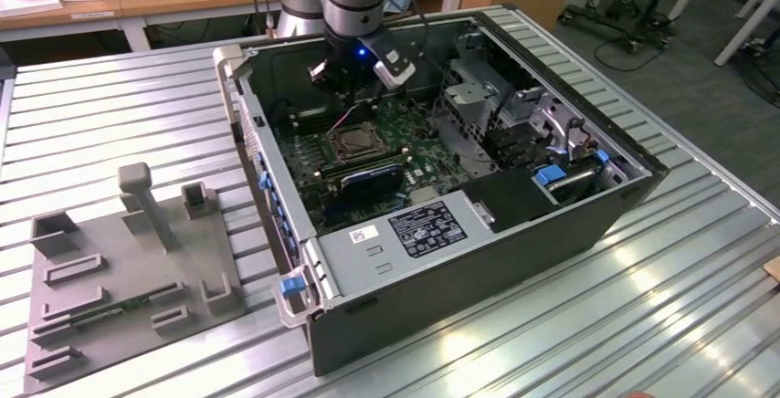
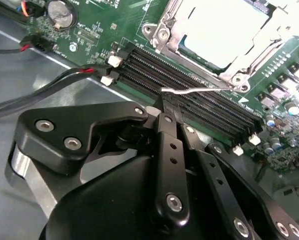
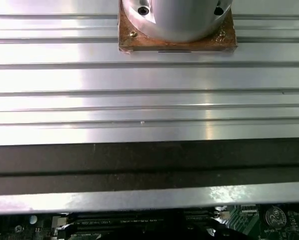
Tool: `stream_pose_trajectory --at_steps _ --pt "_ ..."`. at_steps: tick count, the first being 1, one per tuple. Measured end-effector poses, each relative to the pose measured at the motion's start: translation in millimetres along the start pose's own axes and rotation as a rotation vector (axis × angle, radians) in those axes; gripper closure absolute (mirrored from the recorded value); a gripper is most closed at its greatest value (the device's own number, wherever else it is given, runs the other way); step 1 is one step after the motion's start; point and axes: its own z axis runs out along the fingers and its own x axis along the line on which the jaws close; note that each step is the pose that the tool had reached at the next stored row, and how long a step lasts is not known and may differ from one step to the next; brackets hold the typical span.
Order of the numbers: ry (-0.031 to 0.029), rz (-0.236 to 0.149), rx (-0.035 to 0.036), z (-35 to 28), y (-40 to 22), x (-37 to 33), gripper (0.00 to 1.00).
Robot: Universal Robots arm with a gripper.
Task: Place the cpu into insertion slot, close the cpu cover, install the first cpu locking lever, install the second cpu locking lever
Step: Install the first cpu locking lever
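The cpu (image 2: 224,30), pale and silvery, lies in the insertion slot (image 1: 354,141) on the green motherboard. The cpu cover (image 2: 165,26), a metal frame, lies flat around it. A thin wire locking lever (image 2: 199,90) sticks out from the socket's corner over the memory slots. In the second wrist view my gripper (image 2: 168,104) is shut, its black fingertips (image 2: 164,117) right at the lever's free end; I cannot tell whether they touch it. In the exterior view the gripper (image 1: 345,97) hangs inside the open computer case, just behind the socket.
Long black memory slots (image 2: 154,65) run between gripper and socket. Red and black cables (image 2: 64,77) cross the case floor nearby. A drive cage (image 1: 488,106) and a labelled metal box (image 1: 415,225) crowd the case. A grey fixture plate (image 1: 122,270) lies on the ribbed table at the exterior view's left.
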Motion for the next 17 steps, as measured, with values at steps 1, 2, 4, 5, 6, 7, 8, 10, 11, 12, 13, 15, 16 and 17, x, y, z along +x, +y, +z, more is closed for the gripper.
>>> stream_pose_trajectory --at_steps 1,2,4,5,6,7,8,10,11,12,13,15,16,17 --pt "-0.0003 0.0 0.0 -1.4 0.4 -0.1 0.89" --pt "-0.0007 0.0 0.0 -2.8 0.7 -0.2 0.89" --pt "-0.0016 0.0 -0.0002 -5.7 1.5 -0.4 0.89" --pt "-0.0019 -0.001 -0.0002 -7.4 2.0 -0.5 0.89" --pt "-0.0023 -0.001 -0.0002 -9.2 2.4 -0.7 0.89" --pt "-0.0026 -0.001 -0.0002 -11.2 3.0 -0.9 0.89" --pt "-0.0031 -0.001 -0.0001 -12.6 3.4 -1.0 0.89" --pt "-0.0047 -0.001 -0.0005 -13.9 3.4 -1.0 0.89" --pt "-0.0061 -0.001 -0.0007 -14.1 3.0 -0.9 0.89" --pt "-0.0074 -0.002 -0.0004 -14.5 2.2 -0.7 0.89" --pt "-0.0087 -0.002 -0.0005 -14.8 1.2 -0.5 0.89" --pt "-0.0113 -0.003 -0.0007 -15.5 -1.4 0.0 0.89" --pt "-0.0125 -0.003 -0.0008 -15.9 -2.6 0.3 0.89" --pt "-0.0136 -0.004 -0.0008 -16.3 -3.9 0.6 0.89"
